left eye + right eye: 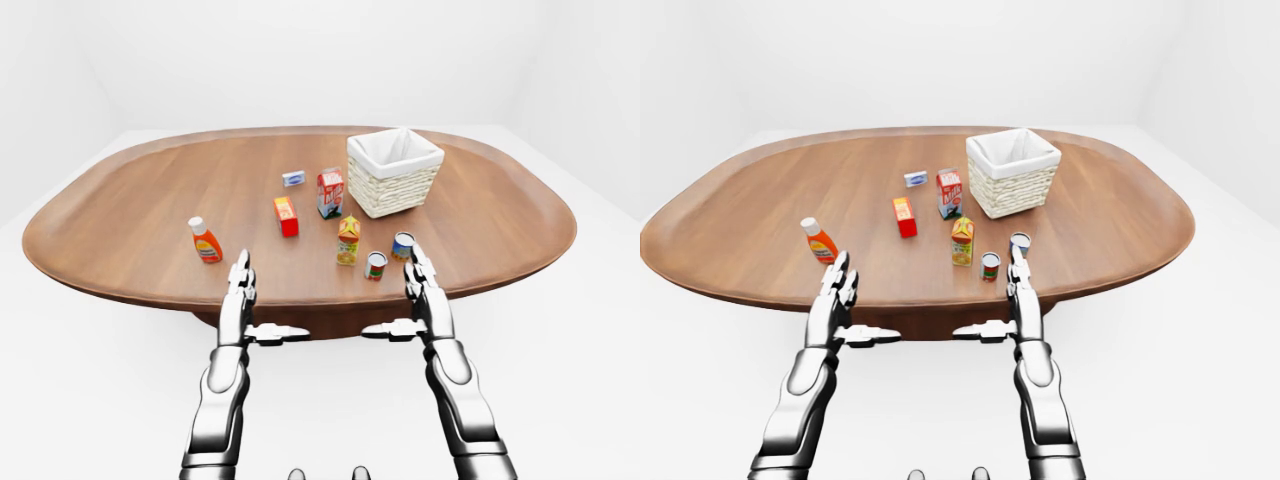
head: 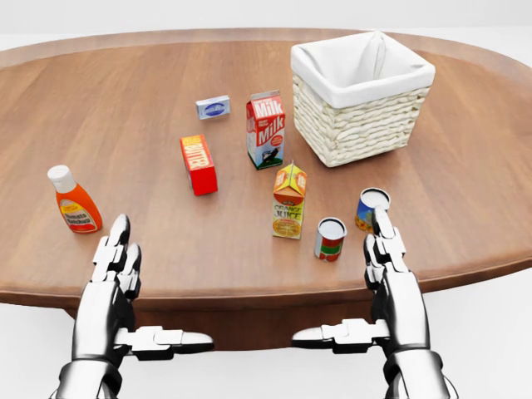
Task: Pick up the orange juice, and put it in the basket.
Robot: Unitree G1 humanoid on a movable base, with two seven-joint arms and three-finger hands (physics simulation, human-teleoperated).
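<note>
The orange juice carton (image 2: 288, 201), orange and yellow with a green label, stands upright on the wooden table (image 2: 133, 141) near the middle of the head view. Up and to the right of it stands the white-lined wicker basket (image 2: 361, 96), with nothing visible inside. My left hand (image 2: 115, 274) is open at the table's near edge, low on the left and well apart from the carton. At the lower right my right hand (image 2: 387, 266) is open too, just below a blue can (image 2: 371, 208), and holds nothing.
A milk carton (image 2: 266, 130), a red box (image 2: 199, 164) and a small blue-white box (image 2: 213, 107) stand above and left of the juice. A tomato sauce bottle (image 2: 73, 199) is at far left. A red-green can (image 2: 329, 238) stands right of the juice.
</note>
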